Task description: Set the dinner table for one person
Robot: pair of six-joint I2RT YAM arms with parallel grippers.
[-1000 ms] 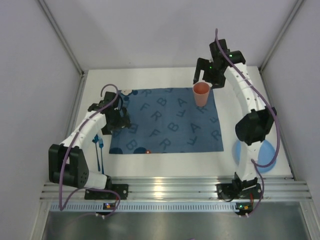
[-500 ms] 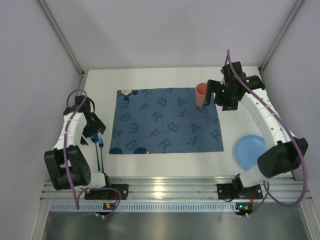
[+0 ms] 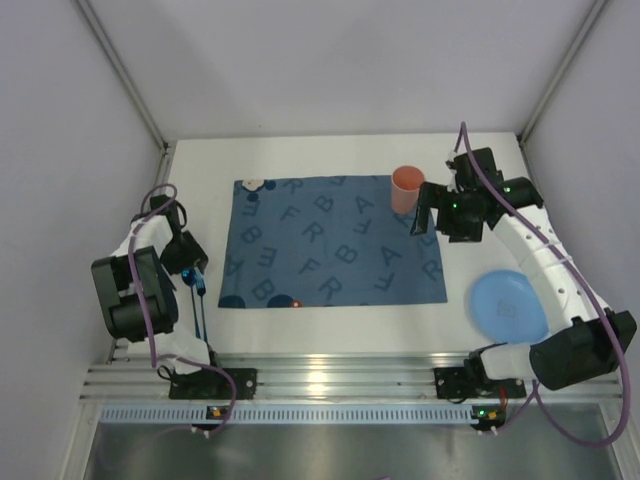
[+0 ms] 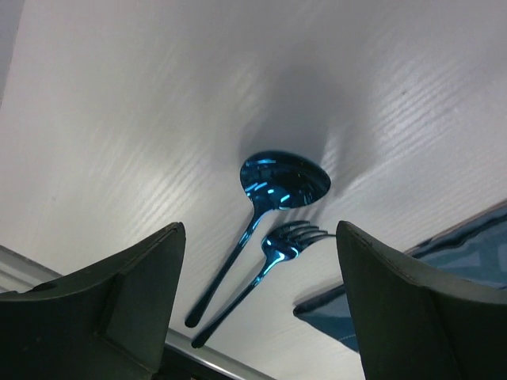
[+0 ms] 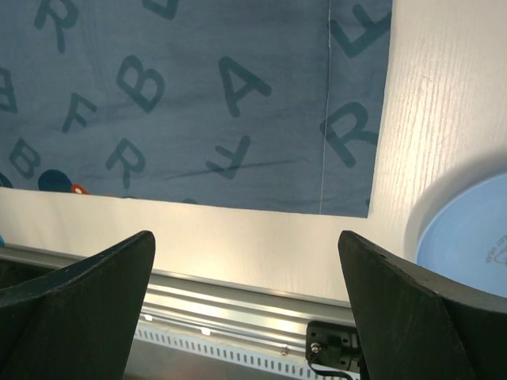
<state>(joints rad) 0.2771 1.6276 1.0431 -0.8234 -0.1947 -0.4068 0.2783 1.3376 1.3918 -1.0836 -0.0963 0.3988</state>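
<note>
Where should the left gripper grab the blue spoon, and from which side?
Probably mid-handle, from straight above, with the left gripper closing across the handle. The spoon lies flat on the table, so only its thin, straight handle offers two opposed sides; the bowl is wide and curved. The fork lies close alongside, so the finger on that side has little room.

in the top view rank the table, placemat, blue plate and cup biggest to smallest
1. table
2. placemat
3. plate
4. cup
The cup stands up toward the camera, so it may look slightly enlarged, yet it is still plainly the smallest.
</note>
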